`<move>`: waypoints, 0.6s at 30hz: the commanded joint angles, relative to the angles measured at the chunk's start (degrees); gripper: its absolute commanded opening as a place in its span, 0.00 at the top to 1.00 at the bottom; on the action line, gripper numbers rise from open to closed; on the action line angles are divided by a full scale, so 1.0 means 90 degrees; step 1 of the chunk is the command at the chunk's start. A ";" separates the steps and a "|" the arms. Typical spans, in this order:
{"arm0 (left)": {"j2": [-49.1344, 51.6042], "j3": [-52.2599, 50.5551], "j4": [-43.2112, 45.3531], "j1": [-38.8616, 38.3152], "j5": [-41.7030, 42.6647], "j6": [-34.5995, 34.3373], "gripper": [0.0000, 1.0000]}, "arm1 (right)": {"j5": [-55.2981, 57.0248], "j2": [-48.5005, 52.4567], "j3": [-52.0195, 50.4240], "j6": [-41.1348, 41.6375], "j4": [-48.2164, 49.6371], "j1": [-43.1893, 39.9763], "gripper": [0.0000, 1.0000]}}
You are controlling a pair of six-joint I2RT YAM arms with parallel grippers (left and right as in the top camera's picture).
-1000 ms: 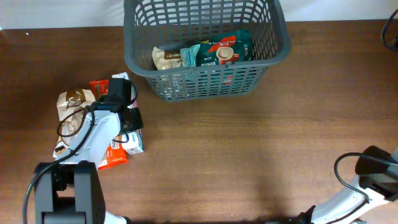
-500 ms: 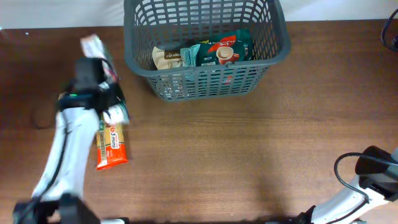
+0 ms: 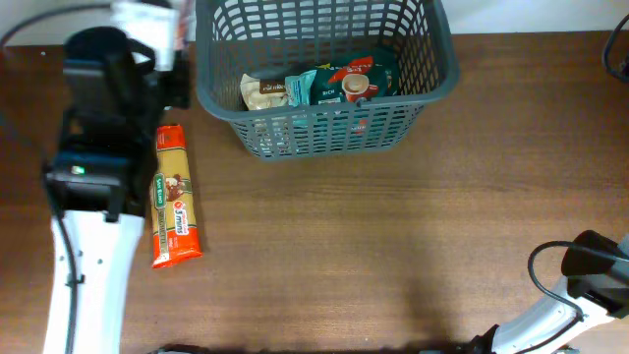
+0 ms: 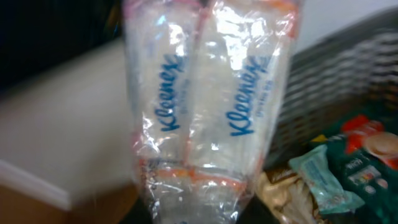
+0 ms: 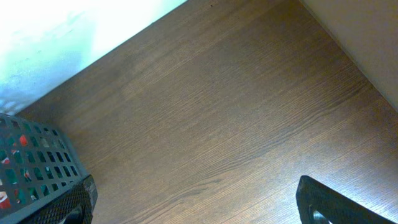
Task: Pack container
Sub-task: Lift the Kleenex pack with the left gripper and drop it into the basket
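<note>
The container [image 3: 324, 133], a big dark grey lattice basket, stands at the back centre of the table and holds several food packets [image 3: 324, 84]. My left gripper [image 3: 157, 44] is raised just left of the basket's left rim and is shut on a clear Kleenex tissue pack [image 4: 205, 106], which hangs upright and fills the left wrist view. To its right there, the basket wall [image 4: 348, 68] and the packets inside [image 4: 336, 168] show. My right gripper [image 5: 199, 208] stands open over bare wood at the table's near right corner.
An orange pasta packet [image 3: 174, 208] lies lengthwise on the table beside my left arm [image 3: 93, 197]. The right arm's base and cable [image 3: 585, 265] sit at the lower right. The basket's corner [image 5: 31, 162] shows left of my right fingers.
My left arm has risen from the packets at the left and swung back toward the basket's left rim, carrying the tissue pack. The right arm has not moved.
</note>
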 commanded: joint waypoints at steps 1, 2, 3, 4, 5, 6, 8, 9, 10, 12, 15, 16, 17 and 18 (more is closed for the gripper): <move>0.0027 0.0148 0.0209 -0.0636 0.0138 0.2477 0.98 | -0.0039 0.0022 0.0070 0.0044 0.0015 -0.0017 0.01; 0.0104 0.0148 0.0287 -0.0792 0.0143 0.2744 0.98 | -0.0039 0.0022 0.0070 0.0044 0.0015 -0.0017 0.01; 0.0204 0.0148 0.0345 -0.0930 0.0177 0.3002 0.98 | -0.0039 0.0022 0.0070 0.0044 0.0015 -0.0017 0.01; 0.0308 0.0148 0.0367 -0.1047 0.0260 0.3300 0.98 | -0.0039 0.0022 0.0070 0.0044 0.0015 -0.0017 0.01; 0.0420 0.0148 0.0389 -0.1144 0.0338 0.3572 0.98 | -0.0039 0.0022 0.0070 0.0044 0.0015 -0.0017 0.01; 0.0554 0.0148 0.0425 -0.1222 0.0384 0.3793 0.98 | -0.0039 0.0022 0.0070 0.0044 0.0015 -0.0017 0.01; 0.0835 0.0148 0.0522 -0.1316 0.0379 0.4129 0.98 | -0.0039 0.0022 0.0070 0.0044 0.0015 -0.0017 0.01; 0.0981 0.0148 0.0585 -0.1341 0.0374 0.4240 0.98 | -0.0039 0.0022 0.0070 0.0044 0.0015 -0.0017 0.01; 0.1139 0.0148 0.0668 -0.1338 0.0379 0.4316 0.98 | -0.0039 0.0022 0.0070 0.0044 0.0015 -0.0017 0.01; 0.1472 0.0148 0.0884 -0.1336 0.0372 0.4425 0.98 | -0.0039 0.0022 0.0070 0.0044 0.0015 -0.0017 0.01; 0.1982 0.0148 0.1285 -0.1336 0.0357 0.4685 0.98 | -0.0039 0.0022 0.0070 0.0044 0.0015 -0.0017 0.01; 0.2164 0.0148 0.1435 -0.1336 0.0355 0.4704 0.98 | -0.0039 0.0022 0.0070 0.0044 0.0015 -0.0017 0.00; 0.2310 0.0148 0.1549 -0.1338 0.0357 0.4704 0.98 | -0.0039 0.0022 0.0070 0.0044 0.0015 -0.0017 0.01; 0.2458 0.0148 0.1649 -0.1336 0.0357 0.4704 0.98 | -0.0039 0.0022 0.0070 0.0044 0.0015 -0.0017 0.01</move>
